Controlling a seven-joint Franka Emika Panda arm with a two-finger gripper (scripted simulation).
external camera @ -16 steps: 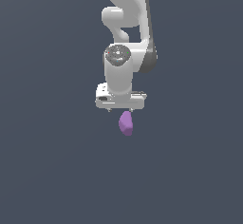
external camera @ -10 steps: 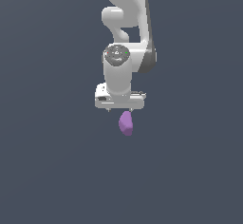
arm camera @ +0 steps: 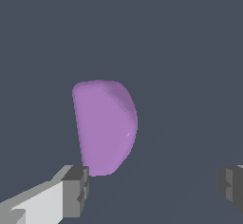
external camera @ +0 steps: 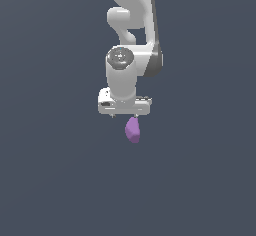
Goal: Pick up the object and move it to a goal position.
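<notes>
The object [external camera: 132,130] is a smooth purple lump, rounded and elongated, on the plain dark grey ground just below the white arm's hand in the exterior view. My gripper [external camera: 125,116] points down above it. In the wrist view the object [arm camera: 105,126] fills the middle, and my gripper [arm camera: 154,187] is open with its fingers far apart. One grey fingertip [arm camera: 76,190] is right beside the lump's near end; the other fingertip [arm camera: 232,185] is well away from it. The lump lies off-centre between the fingers, and I cannot tell whether the near fingertip touches it.
The ground [external camera: 50,180] is a uniform dark grey surface with no edges or other objects in view. No goal marker shows in either view.
</notes>
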